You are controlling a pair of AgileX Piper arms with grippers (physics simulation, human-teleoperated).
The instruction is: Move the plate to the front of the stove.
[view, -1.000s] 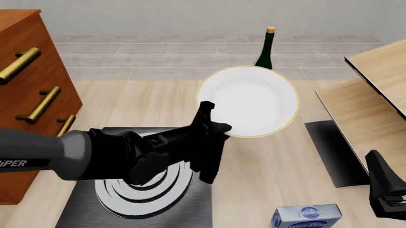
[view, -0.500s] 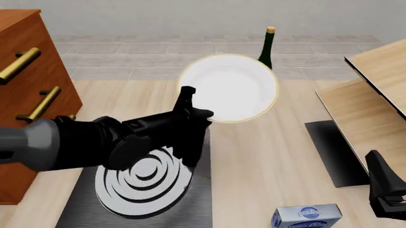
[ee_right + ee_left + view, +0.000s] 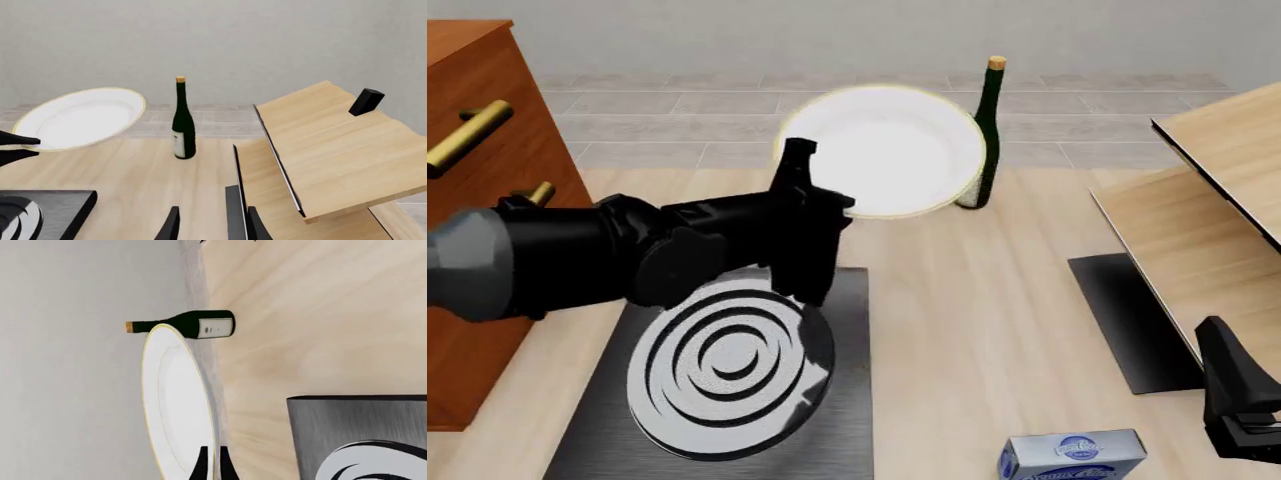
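Now the left gripper (image 3: 805, 215) is clamped on the near rim of the plate (image 3: 884, 150), which is airborne. Since a second ago the plate has travelled leftward and farther out, from right of the stove (image 3: 727, 380) to beyond its far edge, partly hiding the bottle (image 3: 981, 135). Judgement: carry nearly complete; lowering just ahead of the fingers onto bare table (image 3: 988, 300) remains. Right gripper (image 3: 210, 225) idle, low at its own side, jaws apart, holding nothing.
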